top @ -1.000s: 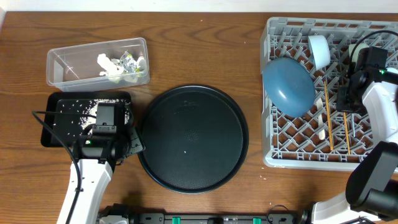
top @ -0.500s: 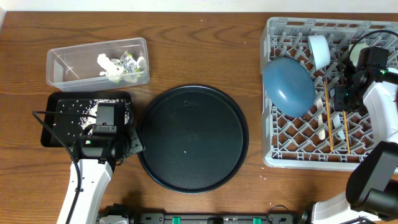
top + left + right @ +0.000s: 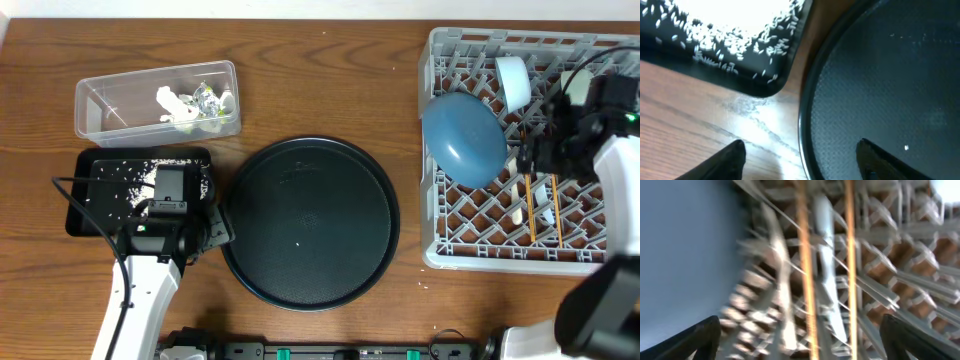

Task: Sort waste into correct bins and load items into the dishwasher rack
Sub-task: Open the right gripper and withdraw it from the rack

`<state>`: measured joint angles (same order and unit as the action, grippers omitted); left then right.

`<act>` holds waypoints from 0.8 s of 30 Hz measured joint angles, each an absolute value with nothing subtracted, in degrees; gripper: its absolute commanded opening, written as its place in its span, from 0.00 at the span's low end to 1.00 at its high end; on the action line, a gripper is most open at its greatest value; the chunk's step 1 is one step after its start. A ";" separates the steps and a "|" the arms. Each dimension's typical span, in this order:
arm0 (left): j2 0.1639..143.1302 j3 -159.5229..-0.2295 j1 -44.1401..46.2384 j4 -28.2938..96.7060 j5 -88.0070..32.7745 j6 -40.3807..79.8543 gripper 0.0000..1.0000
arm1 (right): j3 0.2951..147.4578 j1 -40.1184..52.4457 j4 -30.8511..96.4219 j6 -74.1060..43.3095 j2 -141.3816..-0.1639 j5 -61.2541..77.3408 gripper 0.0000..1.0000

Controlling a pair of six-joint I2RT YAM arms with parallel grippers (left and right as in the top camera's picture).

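The grey dishwasher rack (image 3: 440, 60) at the right holds a blue dish (image 3: 463, 137), a white cup (image 3: 513, 82), two chopsticks (image 3: 527, 200) and pale spoons. My right gripper (image 3: 545, 152) hovers open over the rack. In the right wrist view a pale spoon (image 3: 827, 270) lies between the chopsticks (image 3: 802, 255) below my right gripper (image 3: 802, 335), and nothing is between its jaws. My left gripper (image 3: 800, 147) is open and empty, straddling the round tray's rim. Rice grains (image 3: 120, 180) lie in the shallow black tray (image 3: 80, 215). Tissue (image 3: 170, 105) and a wrapper (image 3: 207, 97) sit in the clear tub (image 3: 90, 110).
A large round black tray (image 3: 310, 220) sits mid-table, its rim (image 3: 807, 100) just right of the black rice tray's corner (image 3: 755, 87). One white speck lies on it (image 3: 906, 147). A black cable (image 3: 60, 190) loops beside the left arm.
My right gripper went from shut to wide open and drew back slightly. A pale spoon now lies between the chopsticks in the rack. The left arm stayed put.
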<state>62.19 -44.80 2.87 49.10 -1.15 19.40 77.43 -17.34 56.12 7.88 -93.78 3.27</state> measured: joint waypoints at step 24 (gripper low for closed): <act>86.78 -75.81 9.61 73.23 -1.10 14.26 0.98 | 79.35 -15.79 62.39 2.92 -85.89 16.10 0.99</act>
